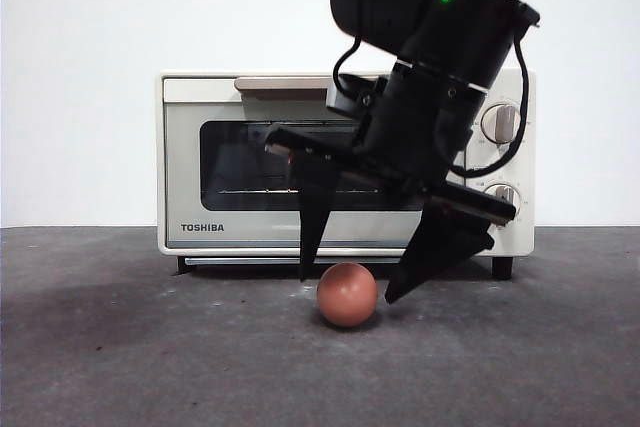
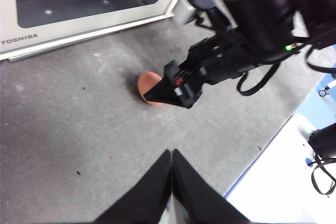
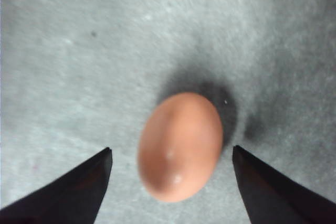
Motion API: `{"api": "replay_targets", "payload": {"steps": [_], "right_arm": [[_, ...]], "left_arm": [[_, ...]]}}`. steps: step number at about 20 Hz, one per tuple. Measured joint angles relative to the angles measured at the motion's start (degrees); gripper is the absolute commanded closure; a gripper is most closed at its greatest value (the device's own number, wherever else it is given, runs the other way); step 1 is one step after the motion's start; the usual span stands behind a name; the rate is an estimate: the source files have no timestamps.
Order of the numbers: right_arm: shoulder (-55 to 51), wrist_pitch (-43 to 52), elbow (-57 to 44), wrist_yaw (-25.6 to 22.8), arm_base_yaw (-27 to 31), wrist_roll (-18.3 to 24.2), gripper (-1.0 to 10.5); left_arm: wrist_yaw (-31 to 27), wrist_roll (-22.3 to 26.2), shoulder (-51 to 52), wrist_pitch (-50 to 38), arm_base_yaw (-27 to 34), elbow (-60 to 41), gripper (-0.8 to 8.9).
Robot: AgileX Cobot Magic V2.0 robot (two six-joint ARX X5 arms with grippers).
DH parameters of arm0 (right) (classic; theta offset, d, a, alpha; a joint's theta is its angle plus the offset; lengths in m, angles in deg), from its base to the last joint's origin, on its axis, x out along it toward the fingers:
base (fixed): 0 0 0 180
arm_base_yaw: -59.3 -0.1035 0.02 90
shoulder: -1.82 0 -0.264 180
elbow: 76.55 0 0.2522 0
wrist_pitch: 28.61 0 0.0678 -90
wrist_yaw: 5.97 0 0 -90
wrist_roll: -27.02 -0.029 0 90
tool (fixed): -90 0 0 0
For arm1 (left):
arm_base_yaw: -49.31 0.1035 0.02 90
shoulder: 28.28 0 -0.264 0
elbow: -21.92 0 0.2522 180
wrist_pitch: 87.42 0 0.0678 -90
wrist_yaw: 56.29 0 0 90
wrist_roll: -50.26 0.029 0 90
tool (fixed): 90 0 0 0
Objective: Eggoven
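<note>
Egg (image 1: 347, 294): looked smooth, fragile; best pinched gently across its middle.
Right gripper (image 1: 352, 285): spread, straddling it.
Left gripper (image 2: 171, 156): pressed together.

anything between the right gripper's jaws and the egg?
Nothing: right wrist view shows only bare grey table either side of the egg, with the open right gripper straddling it, not touching.

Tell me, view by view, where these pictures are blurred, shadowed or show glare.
Front view: sharp; the egg throws a soft shadow on the table, and the right gripper is a dark mass before the oven. Left wrist view: slightly soft, with small glints on the oven glass; the left gripper is shut. Right wrist view: blurred, table texture smeared, dark shadow beside the egg.
</note>
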Motion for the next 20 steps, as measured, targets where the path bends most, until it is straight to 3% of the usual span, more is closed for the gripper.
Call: {"api": "replay_targets", "payload": {"steps": [10,17,20], "right_arm": [[1.86,1.77,0.00,-1.49,-0.04,-0.20,6.3],[1.86,2.14,0.00,-2.36,-0.04,-0.22,7.3],[1.86,2.12,0.00,-2.32,-0.04,-0.22,8.4]], "left_arm": [[0.00,0.00,0.00,0.00,-0.26,0.00,8.08],[0.00,0.00,0.00,0.00,-0.26,0.00,8.08],[0.00,0.00,0.00,0.00,-0.26,0.00,8.08]]}}
